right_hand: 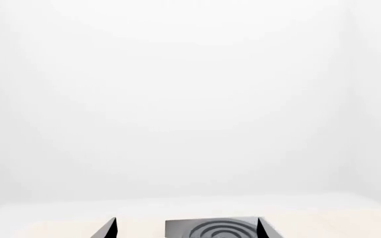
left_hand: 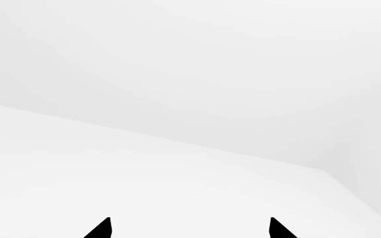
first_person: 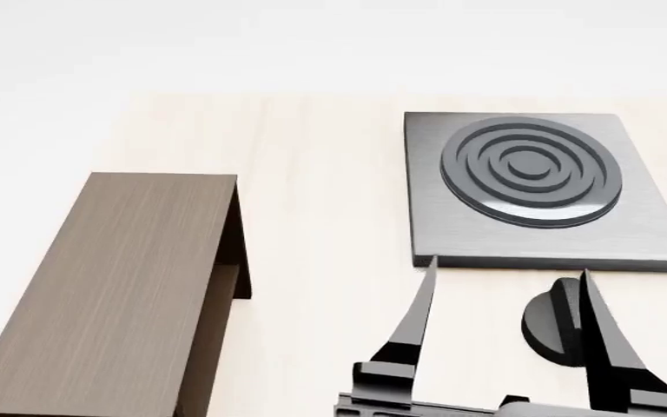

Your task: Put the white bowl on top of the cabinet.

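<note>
- The cabinet (first_person: 102, 295) is cut off by the head view's bottom and left edges; its near end lies out of frame.
- The right gripper (first_person: 507, 282) shows only two spread fingers; its body is cropped at the bottom edge.
- A dark round knob (first_person: 548, 326) is partly hidden behind one finger.
- In the right wrist view, the stove plate (right_hand: 210, 229) is cropped at the bottom edge.
- The left gripper (left_hand: 190, 225) shows only two black fingertips in the left wrist view, well apart.

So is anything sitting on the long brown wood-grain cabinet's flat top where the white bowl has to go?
Nothing visible: the long brown wood-grain cabinet has a bare flat top. The bowl itself appears in no view.
</note>
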### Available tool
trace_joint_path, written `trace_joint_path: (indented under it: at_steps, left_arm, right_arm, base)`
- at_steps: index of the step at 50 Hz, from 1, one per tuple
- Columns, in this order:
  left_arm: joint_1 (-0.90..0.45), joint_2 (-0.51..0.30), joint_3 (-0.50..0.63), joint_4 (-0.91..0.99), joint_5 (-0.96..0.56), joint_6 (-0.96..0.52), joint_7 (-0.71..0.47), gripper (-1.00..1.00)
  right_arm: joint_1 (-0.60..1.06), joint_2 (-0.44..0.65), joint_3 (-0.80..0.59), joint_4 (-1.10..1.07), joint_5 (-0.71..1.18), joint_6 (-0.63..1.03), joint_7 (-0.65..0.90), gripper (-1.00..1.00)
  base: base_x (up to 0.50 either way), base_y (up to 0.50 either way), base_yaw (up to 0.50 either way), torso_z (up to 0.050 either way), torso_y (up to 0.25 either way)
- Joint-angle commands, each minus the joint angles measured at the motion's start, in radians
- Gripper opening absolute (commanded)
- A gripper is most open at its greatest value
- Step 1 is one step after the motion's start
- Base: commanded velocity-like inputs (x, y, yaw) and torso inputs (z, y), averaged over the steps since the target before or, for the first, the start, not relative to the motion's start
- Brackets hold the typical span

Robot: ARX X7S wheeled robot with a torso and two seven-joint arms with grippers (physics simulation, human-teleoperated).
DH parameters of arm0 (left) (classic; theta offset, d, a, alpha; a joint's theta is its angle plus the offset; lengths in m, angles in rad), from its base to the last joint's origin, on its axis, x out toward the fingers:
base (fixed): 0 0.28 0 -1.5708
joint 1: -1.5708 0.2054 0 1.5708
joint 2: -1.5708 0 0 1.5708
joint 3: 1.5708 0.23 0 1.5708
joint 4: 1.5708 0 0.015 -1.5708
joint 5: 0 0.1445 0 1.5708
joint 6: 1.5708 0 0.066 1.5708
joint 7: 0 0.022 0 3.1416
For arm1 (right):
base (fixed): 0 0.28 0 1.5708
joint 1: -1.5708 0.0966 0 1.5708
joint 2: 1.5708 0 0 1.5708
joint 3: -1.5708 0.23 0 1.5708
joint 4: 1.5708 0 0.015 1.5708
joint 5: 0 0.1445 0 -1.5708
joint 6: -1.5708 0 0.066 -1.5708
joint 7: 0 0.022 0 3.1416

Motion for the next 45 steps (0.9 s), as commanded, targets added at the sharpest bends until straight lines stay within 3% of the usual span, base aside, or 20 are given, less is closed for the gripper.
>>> trace_joint_path:
  at_steps: [1,6,10,16,23,31,34,45]
  left_arm:
    - [0.005,-0.002,0.005,0.001,-0.002,0.004,-0.004,1.0]
    - [-0.003,-0.005,0.007,-0.012,-0.004,0.005,-0.002,1.0]
    - [-0.003,-0.006,0.007,-0.018,-0.01,0.008,0.001,1.0]
    - [-0.001,-0.006,0.006,-0.025,-0.021,0.016,0.007,1.0]
    - [0.001,-0.007,0.006,-0.029,-0.03,0.021,0.01,1.0]
    - [0.006,-0.008,0.005,-0.03,-0.034,0.026,0.008,1.0]
    - [0.007,-0.009,0.006,-0.029,-0.034,0.027,0.007,1.0]
    - [0.007,-0.01,0.01,-0.029,-0.032,0.029,0.002,1.0]
  right_arm:
    - [0.013,-0.024,0.046,-0.018,0.029,0.047,0.039,1.0]
    - [0.065,-0.05,0.088,-0.04,0.017,0.168,0.114,1.0]
    - [0.16,-0.084,0.136,-0.071,-0.02,0.381,0.226,1.0]
    - [0.236,-0.09,0.211,-0.109,0.003,0.514,0.253,1.0]
    - [0.287,0.031,0.315,-0.112,0.351,0.581,0.521,1.0]
    - [0.358,0.062,0.496,-0.109,0.661,0.741,0.733,1.0]
    - [0.395,0.039,0.6,-0.102,0.779,0.836,0.779,1.0]
    - [0.402,0.06,0.72,-0.071,0.96,0.844,0.829,1.0]
  base:
    - [0.0,0.0,0.0,0.0,0.0]
    - [0.0,0.0,0.0,0.0,0.0]
    - [0.0,0.0,0.0,0.0,0.0]
    - [0.0,0.0,0.0,0.0,0.0]
    - [0.0,0.0,0.0,0.0,0.0]
    - [0.0,0.0,0.0,0.0,0.0]
    - [0.0,0.0,0.0,0.0,0.0]
    - [0.0,0.0,0.0,0.0,0.0]
